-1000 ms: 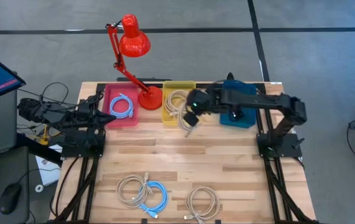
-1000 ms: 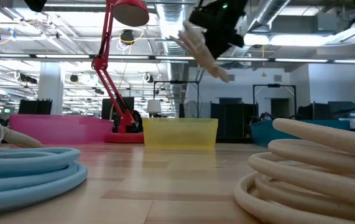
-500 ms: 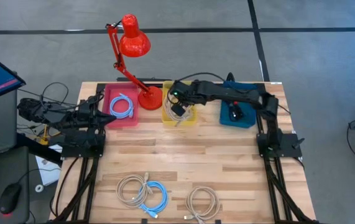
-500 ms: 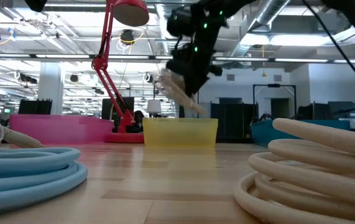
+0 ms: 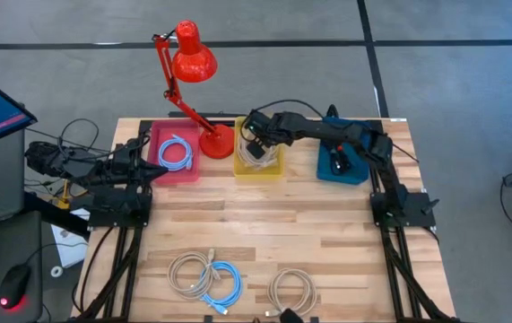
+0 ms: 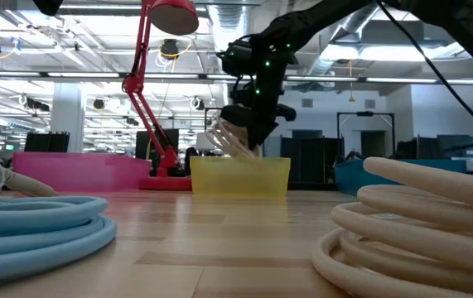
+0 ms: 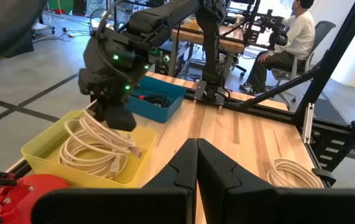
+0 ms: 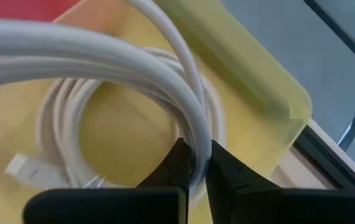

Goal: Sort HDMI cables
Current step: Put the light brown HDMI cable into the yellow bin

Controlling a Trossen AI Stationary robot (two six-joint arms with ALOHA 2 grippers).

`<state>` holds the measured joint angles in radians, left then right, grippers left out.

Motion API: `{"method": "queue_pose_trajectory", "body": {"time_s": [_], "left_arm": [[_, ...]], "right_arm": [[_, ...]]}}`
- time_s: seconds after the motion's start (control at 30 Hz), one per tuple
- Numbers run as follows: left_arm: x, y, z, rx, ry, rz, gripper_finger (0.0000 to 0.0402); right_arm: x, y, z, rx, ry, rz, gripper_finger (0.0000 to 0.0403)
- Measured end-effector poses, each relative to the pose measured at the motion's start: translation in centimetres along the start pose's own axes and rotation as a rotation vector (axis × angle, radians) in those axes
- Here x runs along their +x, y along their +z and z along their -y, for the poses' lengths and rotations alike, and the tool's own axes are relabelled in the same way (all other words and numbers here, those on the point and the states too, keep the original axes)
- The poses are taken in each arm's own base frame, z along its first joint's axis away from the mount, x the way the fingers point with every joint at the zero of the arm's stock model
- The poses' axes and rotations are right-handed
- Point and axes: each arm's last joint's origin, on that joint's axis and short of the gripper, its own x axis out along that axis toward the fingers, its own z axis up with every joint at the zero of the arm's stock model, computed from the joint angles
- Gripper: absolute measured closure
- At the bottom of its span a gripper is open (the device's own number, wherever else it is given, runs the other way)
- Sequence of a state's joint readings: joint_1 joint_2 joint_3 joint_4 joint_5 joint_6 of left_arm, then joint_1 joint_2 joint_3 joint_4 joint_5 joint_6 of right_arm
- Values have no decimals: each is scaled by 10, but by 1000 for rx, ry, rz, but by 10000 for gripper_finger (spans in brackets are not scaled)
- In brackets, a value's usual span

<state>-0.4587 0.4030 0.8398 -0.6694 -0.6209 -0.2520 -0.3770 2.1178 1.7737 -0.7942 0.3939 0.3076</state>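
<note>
Right gripper (image 8: pixel 194 167) clenched on a beige cable coil (image 8: pixel 102 62), held over the yellow bin (image 5: pixel 273 168).

The dark fingers pinch the loop of that coil, and it hangs from them into the yellow bin, just above another beige coil (image 7: pixel 96 149) already lying on the bin's floor. The right arm reaches across from its side of the table, past the blue bin (image 5: pixel 341 170) with a black bundle (image 5: pixel 338 161) in it. The pink bin (image 5: pixel 159 166) holds a light blue coil (image 5: pixel 176 152), beside the red lamp (image 5: pixel 193 54). The left gripper (image 7: pixel 196 163) is shut with nothing in it, parked at the left edge of the table. Near the front edge lie two beige coils (image 5: pixel 188 269) (image 5: pixel 293 292) and a light blue one (image 5: pixel 224 285).
</note>
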Motion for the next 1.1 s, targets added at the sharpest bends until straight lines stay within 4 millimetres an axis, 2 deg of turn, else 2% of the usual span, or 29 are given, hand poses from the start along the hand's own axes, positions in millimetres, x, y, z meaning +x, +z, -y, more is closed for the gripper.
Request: {"method": "queue_pose_trajectory", "body": {"time_s": [0.17,0.37,0.63,0.77,0.93,1.1], "left_arm": [[0,0,0,0,0,0,396],[0,0,0,0,0,0,396],[0,0,0,0,0,0,396],[0,0,0,0,0,0,396],[0,0,0,0,0,0,396],[0,0,0,0,0,0,396]], "right_arm": [[3,4,13,61,12,-13,389],[3,2,11,47,35,-31,380],[2,2,8,40,47,-27,268],[-1,1,6,-8,133,-49,226],[-25,9,7,-77,219,-118,208],[-62,19,5,-198,292,-142,221]]}}
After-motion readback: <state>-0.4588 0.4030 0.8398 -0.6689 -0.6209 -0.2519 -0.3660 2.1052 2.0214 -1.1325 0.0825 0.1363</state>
